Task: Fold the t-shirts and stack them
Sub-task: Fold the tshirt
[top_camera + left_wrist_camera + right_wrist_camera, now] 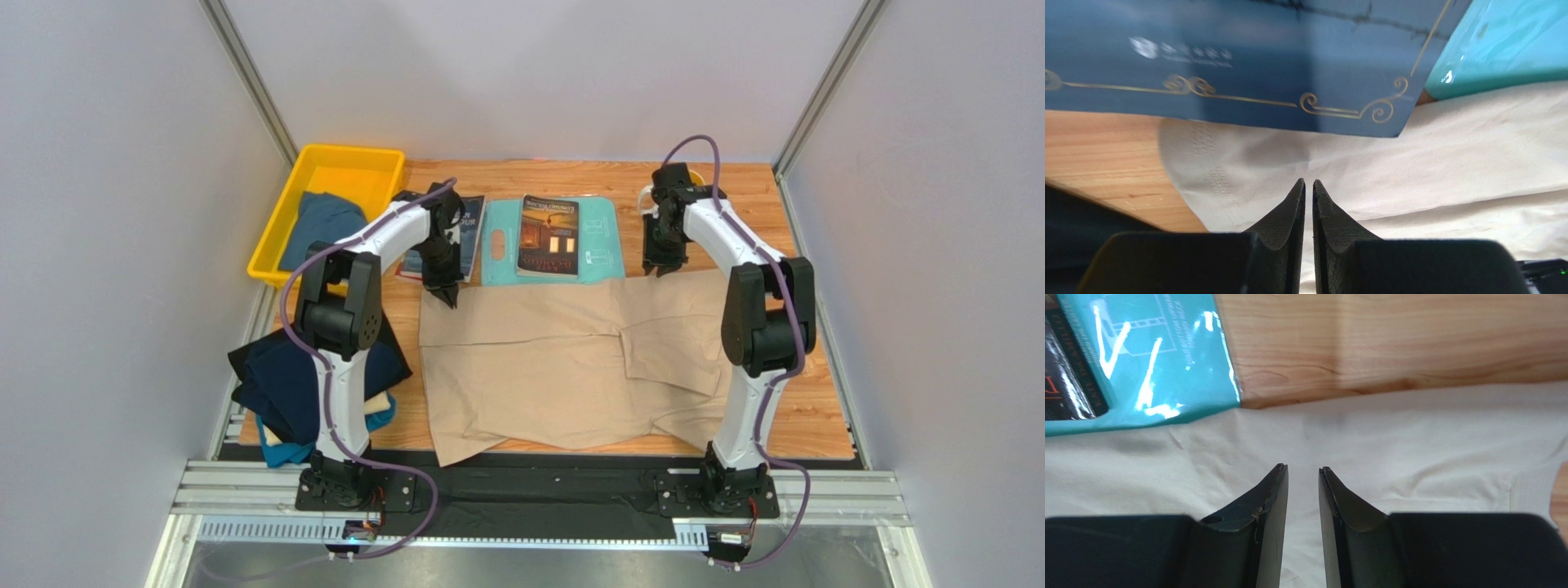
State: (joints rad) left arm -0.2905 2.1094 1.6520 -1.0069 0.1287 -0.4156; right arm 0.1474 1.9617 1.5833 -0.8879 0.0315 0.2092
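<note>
A large beige t-shirt point(552, 355) lies spread on the wooden table, with parts folded over its right half. My left gripper point(444, 297) hovers at the shirt's far left corner. In the left wrist view the left gripper point(1309, 182) shows a thin gap with nothing in it, over the beige cloth point(1475, 141). My right gripper point(656, 267) is at the shirt's far right edge. The right wrist view shows the right gripper point(1303, 468) open and empty above the cloth point(1413, 435). A dark navy shirt point(294, 374) lies at the left over a teal one point(280, 453).
A yellow bin point(337, 156) at the far left holds a dusty blue shirt point(321, 227). Just beyond the beige shirt lie a blue book point(1229, 61) and a light-teal board point(601, 245) with a dark book point(548, 235) on it. The board point(1161, 355) borders the cloth.
</note>
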